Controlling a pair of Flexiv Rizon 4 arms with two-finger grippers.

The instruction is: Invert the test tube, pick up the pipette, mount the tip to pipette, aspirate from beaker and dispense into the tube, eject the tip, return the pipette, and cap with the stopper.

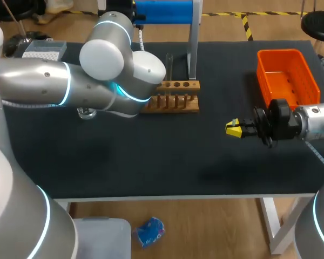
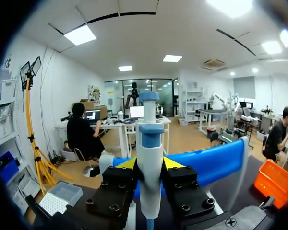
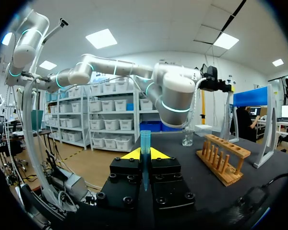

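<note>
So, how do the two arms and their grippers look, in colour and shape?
The left arm and right arm are silver-grey tubes with rounded white joint caps and glowing cyan rings. The left gripper and right gripper have black blocky bodies with screw heads and bright yellow tips. A pale cable hangs by the right arm's wrist.
</note>
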